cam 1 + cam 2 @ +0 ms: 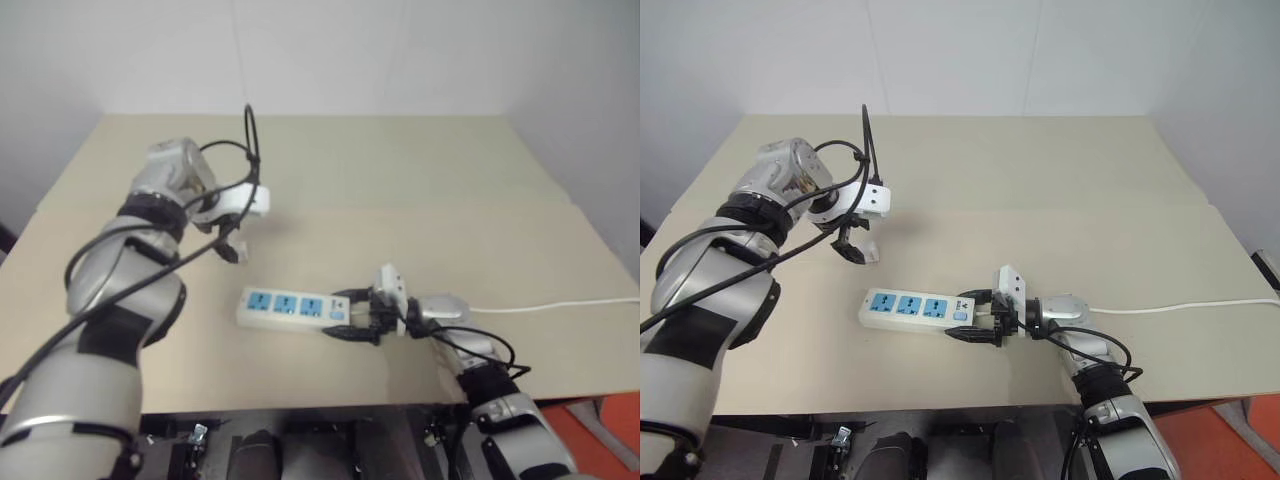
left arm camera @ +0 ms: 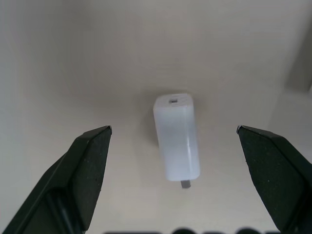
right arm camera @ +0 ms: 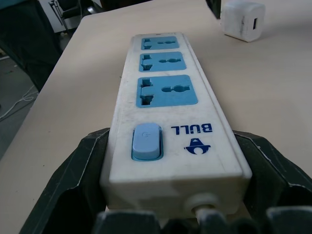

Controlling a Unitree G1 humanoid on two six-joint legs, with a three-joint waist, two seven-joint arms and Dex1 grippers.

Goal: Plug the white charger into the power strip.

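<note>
The white charger (image 2: 176, 139) lies on its side on the beige table, a short way beyond the far end of the power strip (image 1: 910, 308). My left gripper (image 2: 174, 129) points down over the charger, open, with a black finger on each side and clear of it. The strip is a flat white bar with three blue sockets (image 3: 165, 92) and a pale blue switch (image 3: 146, 141). My right gripper (image 1: 980, 320) is shut on the strip's switch end, its fingers (image 3: 83, 170) pressed against both long sides. The charger (image 3: 243, 20) also shows past the strip in the right wrist view.
The strip's thin white cord (image 1: 560, 305) runs off to the right across the table (image 1: 400, 170). The table's front edge (image 1: 940, 408) is close below the strip. A seam between two boards crosses the table (image 1: 1090, 208) behind both grippers.
</note>
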